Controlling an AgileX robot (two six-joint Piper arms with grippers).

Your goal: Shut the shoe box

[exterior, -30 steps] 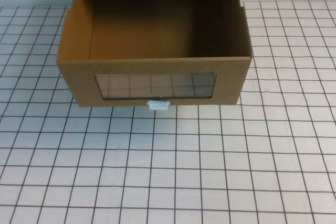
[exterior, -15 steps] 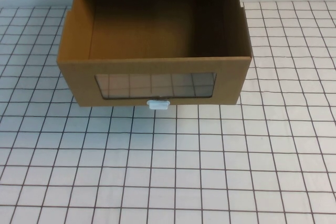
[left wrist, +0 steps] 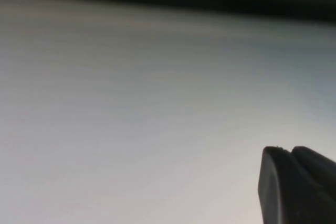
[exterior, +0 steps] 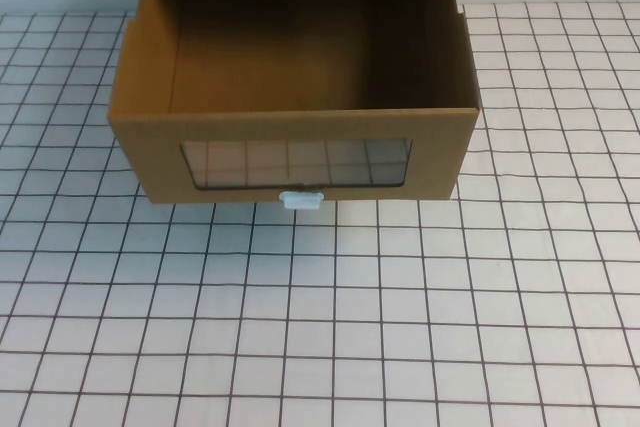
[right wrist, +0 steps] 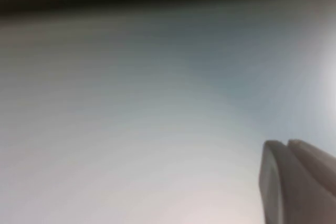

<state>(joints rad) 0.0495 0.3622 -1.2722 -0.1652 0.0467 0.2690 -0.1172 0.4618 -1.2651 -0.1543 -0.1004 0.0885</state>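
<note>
The table [exterior: 420, 327], covered in a grid pattern, carries the shoe box [exterior: 295, 162] at its far middle, with the drawer pulled out and the small white tab [exterior: 302, 199] facing the robot. No closing step has begun. The left hand [left wrist: 296, 184] and right hand [right wrist: 296, 182] are seen only in the wrist views, well away from the box; both are closed. Next, the drawer front would need to be reached and pushed inward.

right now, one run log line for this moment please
brown cardboard drawer-style shoe box: open, untouched | left gripper: away from box | right gripper: away from box
</note>
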